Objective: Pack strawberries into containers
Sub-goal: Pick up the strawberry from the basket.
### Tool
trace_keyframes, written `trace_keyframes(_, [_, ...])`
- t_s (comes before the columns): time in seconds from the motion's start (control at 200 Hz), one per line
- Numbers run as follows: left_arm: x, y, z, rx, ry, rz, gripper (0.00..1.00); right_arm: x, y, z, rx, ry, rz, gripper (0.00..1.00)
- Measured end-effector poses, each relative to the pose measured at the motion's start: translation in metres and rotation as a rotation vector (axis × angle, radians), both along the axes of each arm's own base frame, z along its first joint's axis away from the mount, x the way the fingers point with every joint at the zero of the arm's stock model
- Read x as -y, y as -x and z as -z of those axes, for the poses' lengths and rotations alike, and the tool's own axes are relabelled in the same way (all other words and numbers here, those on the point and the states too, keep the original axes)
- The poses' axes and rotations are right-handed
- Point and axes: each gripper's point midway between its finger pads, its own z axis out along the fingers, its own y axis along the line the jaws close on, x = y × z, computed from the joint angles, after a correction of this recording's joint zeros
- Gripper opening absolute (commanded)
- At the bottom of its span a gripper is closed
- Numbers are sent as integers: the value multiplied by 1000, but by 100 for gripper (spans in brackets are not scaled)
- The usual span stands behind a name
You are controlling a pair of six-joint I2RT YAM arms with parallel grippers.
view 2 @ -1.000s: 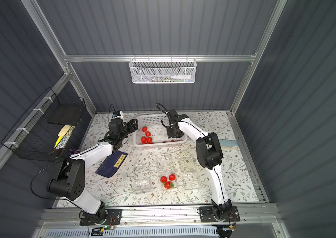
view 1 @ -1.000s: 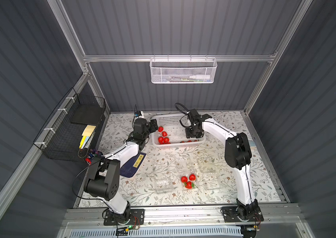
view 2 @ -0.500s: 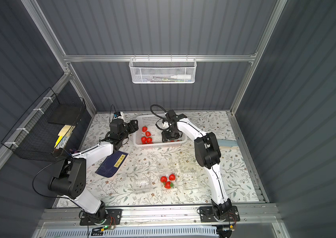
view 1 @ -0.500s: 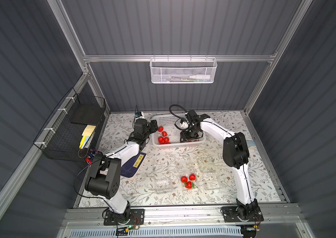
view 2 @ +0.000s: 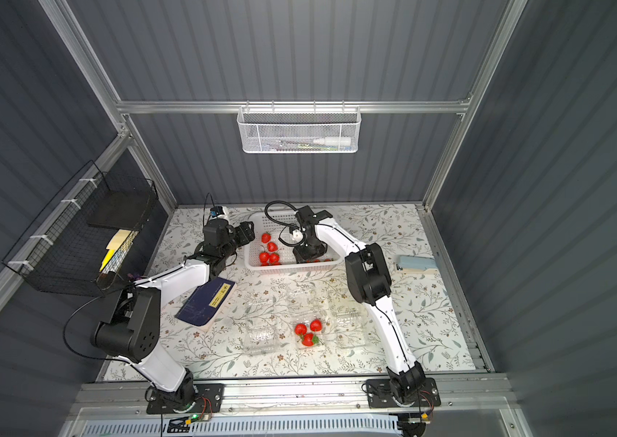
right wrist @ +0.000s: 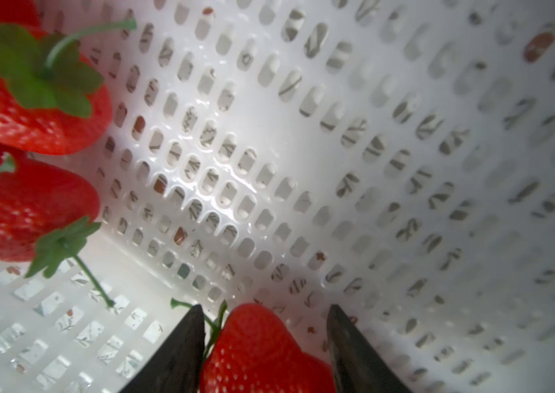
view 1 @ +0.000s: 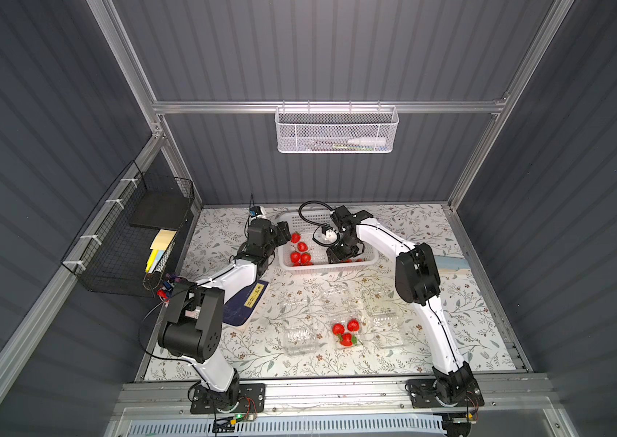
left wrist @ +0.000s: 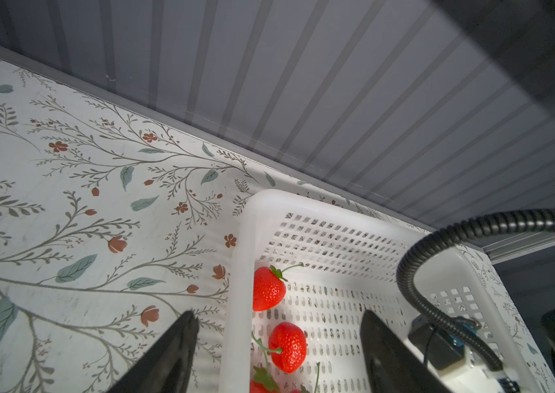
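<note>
On my far left a black wire rack [view 1: 129,242] hung on the wall. A dark blue pad [view 1: 244,308] lay on the flowered table [view 1: 450,340], partly under my left arm. My left gripper [left wrist: 278,314] hovered at the left end of the white basket [view 1: 329,268], jaws wide apart and holding nothing. In the left wrist view one finger stood over the table and the other over the basket's inside, with the rim between them. Just past them a cluster of strawberries [view 1: 301,248] lay in the basket's left half. My right gripper [right wrist: 265,308] reached down into the basket's right half, near the front wall. One strawberry [right wrist: 259,347] sat between its jaws, which stood close on both sides of it, but I could not tell whether they pinched it. Several other berries [right wrist: 31,204] lay just beside, against the perforated floor. Toward the front of the table, three clear containers [view 1: 301,338] stood open in a row. The middle container [view 1: 359,340] held three berries, touching one another. At the table's right edge lay a pale blue-grey object [view 2: 416,263], well apart from everything else.
</note>
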Motion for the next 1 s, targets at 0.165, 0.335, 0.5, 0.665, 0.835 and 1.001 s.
trace_keyframes(0.165, [1, 0, 0, 0, 0, 2, 77, 2, -4, 6, 23, 54, -25, 54])
trace_keyframes(0.335, [1, 0, 0, 0, 0, 2, 77, 1, -8, 3, 43, 66, -24, 46])
trace_keyframes(0.5, [1, 0, 0, -1, -1, 1, 77, 0, -12, 2, 48, 51, -3, 37])
trace_keyframes(0.665, [0, 0, 0, 0, -2, -2, 77, -2, -13, 1, 26, 12, 41, 34])
trace_keyframes(0.835, [0, 0, 0, 0, -2, -2, 77, -5, -16, -9, 12, -41, 93, 33])
trace_keyframes(1.001, [0, 0, 0, 0, -2, -2, 77, -11, -18, -54, 64, -130, 139, 31])
